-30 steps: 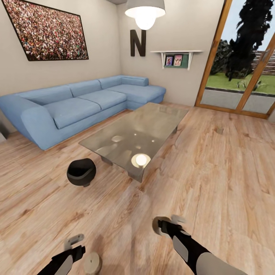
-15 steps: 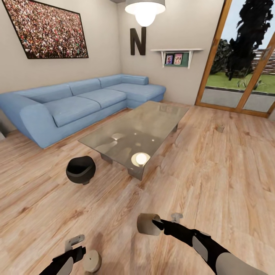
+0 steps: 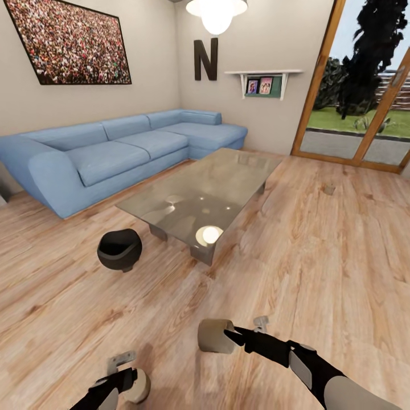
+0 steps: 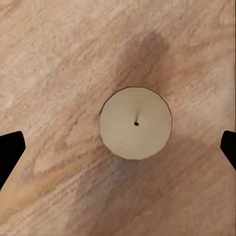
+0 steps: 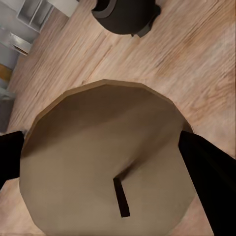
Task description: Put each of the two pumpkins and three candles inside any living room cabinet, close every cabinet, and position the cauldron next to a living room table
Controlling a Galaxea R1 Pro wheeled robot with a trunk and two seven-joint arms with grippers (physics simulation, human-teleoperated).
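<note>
since a second ago my right end effector swung its candle left, squeezed between both fingers, while my wide-open left end effector hangs over a floor candle, so i'd drop straight down, centred, then pinch.

**Three candles, a cauldron and a glass table in the living room**

One candle, a stubby grey-beige cylinder, is off the floor, tipped on its side, its wick end showing in the right wrist view; a second candle stands upright on the wooden floor, its round top with a dark wick dot seen from above; a third candle sits small on the floor, well apart; the cauldron, glossy black with an open mouth, stands near a corner of the table, a low rectangle with a reflective greyish glass top.
</note>
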